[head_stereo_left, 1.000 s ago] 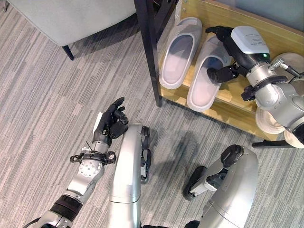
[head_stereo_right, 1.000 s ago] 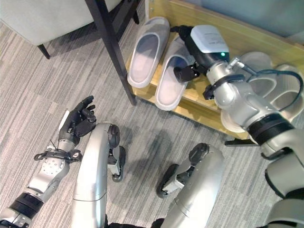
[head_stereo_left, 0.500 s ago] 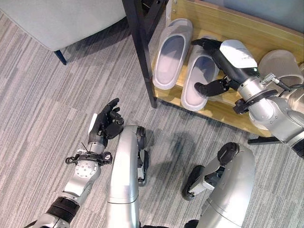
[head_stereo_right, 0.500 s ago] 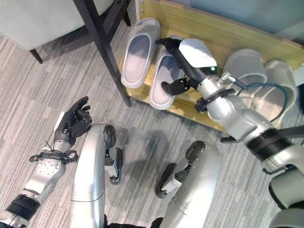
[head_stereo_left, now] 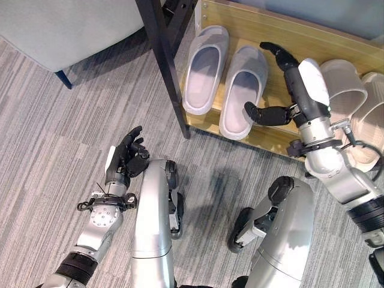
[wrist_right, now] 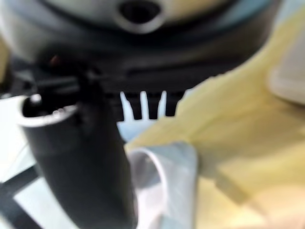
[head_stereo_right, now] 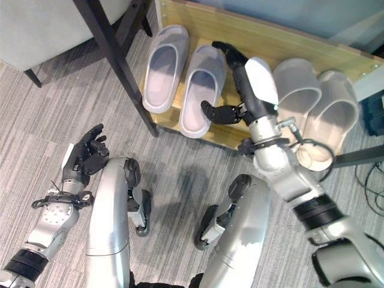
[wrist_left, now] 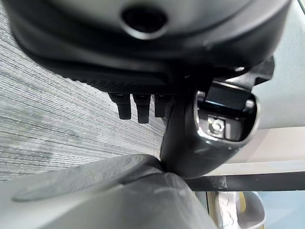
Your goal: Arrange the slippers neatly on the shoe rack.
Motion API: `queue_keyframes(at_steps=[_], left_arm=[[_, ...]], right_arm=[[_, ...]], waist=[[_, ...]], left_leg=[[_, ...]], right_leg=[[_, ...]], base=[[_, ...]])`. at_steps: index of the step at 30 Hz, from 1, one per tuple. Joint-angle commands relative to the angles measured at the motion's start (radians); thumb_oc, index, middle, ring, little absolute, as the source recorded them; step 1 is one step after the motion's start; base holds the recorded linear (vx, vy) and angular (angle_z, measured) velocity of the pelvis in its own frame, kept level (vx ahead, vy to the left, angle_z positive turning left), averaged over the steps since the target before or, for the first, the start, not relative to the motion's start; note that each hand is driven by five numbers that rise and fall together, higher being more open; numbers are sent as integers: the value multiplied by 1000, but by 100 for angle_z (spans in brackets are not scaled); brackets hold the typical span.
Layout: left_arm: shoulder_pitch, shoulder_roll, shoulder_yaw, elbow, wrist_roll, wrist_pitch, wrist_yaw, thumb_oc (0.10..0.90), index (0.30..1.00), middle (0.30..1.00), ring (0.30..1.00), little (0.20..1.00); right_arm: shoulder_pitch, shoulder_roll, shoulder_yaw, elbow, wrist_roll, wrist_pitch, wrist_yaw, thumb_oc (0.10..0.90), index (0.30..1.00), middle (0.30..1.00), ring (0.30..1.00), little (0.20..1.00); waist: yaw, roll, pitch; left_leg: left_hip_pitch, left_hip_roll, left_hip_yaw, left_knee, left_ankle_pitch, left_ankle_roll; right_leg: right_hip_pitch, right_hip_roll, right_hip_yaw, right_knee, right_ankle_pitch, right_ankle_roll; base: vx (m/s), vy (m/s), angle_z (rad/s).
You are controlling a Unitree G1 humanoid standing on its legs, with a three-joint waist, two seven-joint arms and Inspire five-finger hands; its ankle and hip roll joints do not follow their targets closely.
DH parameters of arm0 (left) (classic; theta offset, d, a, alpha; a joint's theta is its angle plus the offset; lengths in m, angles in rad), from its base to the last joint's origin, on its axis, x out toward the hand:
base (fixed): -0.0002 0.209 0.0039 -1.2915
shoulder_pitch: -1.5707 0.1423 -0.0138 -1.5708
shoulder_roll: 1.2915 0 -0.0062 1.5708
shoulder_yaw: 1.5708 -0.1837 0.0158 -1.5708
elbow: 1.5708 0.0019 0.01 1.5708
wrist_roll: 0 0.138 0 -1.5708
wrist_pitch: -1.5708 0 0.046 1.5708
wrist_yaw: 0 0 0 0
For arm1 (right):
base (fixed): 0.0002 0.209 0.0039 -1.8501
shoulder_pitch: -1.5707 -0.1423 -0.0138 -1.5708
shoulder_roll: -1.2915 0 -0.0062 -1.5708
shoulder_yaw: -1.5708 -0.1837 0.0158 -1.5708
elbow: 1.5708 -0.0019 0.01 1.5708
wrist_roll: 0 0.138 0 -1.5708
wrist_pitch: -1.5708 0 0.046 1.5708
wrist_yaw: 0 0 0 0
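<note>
Two pale lilac slippers, one on the left (head_stereo_left: 204, 69) and one on the right (head_stereo_left: 242, 91), lie side by side, toes inward, on the wooden shoe rack's bottom shelf (head_stereo_left: 273, 141). My right hand (head_stereo_left: 297, 90) hovers just right of the right slipper. It is open, with fingers stretched along the shelf past the slipper's toe. Its thumb (head_stereo_left: 264, 114) reaches toward the slipper's right edge, and I cannot tell if it touches. The right wrist view shows that thumb (wrist_right: 81, 157) beside the slipper (wrist_right: 164, 183). My left hand (head_stereo_left: 126, 159) hangs open above the carpet.
A pair of beige slippers (head_stereo_left: 345, 90) lies on the same shelf, right of my right hand. The rack's black post (head_stereo_left: 162, 60) stands at the shelf's left end. A grey upholstered seat (head_stereo_left: 66, 24) with a dark leg is at the upper left. Grey striped carpet (head_stereo_left: 60, 132) covers the floor.
The camera has shifted. My right hand has come off the top of the right slipper and now lies beside it, fingers stretched straight. Both lilac slippers stay in place. The left hand is unchanged.
</note>
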Motion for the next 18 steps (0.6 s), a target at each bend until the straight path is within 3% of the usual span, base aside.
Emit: queue_keyframes(at_steps=[1,9,18], left_arm=[[50,-56,-152,2,91,62,-3,800,900,900,900,900],[32,-63,-175,20,92,66,12,800,900,900,900,900],[23,-59,-187,23,77,61,10,800,900,900,900,900]], right_arm=[[-93,-24,-73,-78,-15,-40,-64,800,900,900,900,900],[-102,77,-19,17,-45,14,-70,800,900,900,900,900],[-219,117,40,128,-22,22,-81,800,900,900,900,900]], waist=[[24,4,-30],[23,7,-30],[37,9,-30]], left_leg=[[-30,60,-22,-14,-48,-69],[-30,59,-14,-10,-50,-66],[-30,52,-5,-13,-50,-69]], right_leg=[[-20,16,42,19,22,-93],[-20,20,45,17,19,-96],[-20,19,60,25,23,-96]], base=[[0,0,0],[0,0,0],[0,0,0]])
